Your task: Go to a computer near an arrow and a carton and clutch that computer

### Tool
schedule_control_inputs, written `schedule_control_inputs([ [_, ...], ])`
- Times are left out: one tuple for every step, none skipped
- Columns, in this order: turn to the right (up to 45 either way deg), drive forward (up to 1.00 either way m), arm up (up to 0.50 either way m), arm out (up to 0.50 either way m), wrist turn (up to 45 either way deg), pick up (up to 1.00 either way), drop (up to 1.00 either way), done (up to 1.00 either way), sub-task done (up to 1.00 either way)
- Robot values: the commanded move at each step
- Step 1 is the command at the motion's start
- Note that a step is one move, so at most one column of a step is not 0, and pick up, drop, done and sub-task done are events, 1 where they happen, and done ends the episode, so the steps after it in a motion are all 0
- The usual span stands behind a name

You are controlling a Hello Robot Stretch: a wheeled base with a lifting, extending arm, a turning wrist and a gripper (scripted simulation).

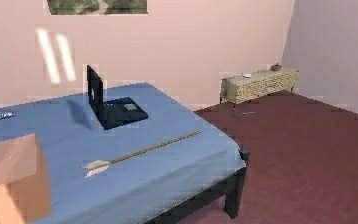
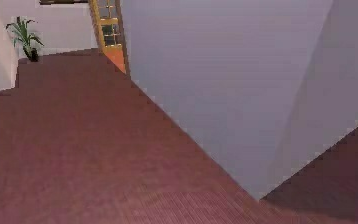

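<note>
An opened dark laptop (image 1: pixel 111 99) stands on a bed with a blue cover (image 1: pixel 177 160), its screen upright and facing the forward view's right. In front of it a long thin arrow (image 1: pixel 142 152) with pale feathers lies across the cover. A tan carton (image 1: pixel 17 180) sits at the forward view's lower left, on the same bed.
A low wicker-fronted cabinet (image 1: pixel 259 83) with small things on top stands against the far wall. Dark red carpet (image 1: pixel 307 160) stretches right of the bed. In the arm side view, a grey wall (image 2: pixel 237 80) juts in; a potted plant (image 2: pixel 27 37) and a wooden door (image 2: pixel 109 30) lie far off.
</note>
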Motion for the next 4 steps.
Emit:
schedule_control_inputs([
  [45.0,0.00,0.00,0.00,0.0,0.00,0.00,0.00,0.00],
  [3.0,0.00,0.00,0.00,0.0,0.00,0.00,0.00,0.00],
  [0.0,1.00,0.00,0.00,0.0,0.00,0.00,0.00,0.00],
  [12.0,0.00,0.00,0.00,0.0,0.00,0.00,0.00,0.00],
])
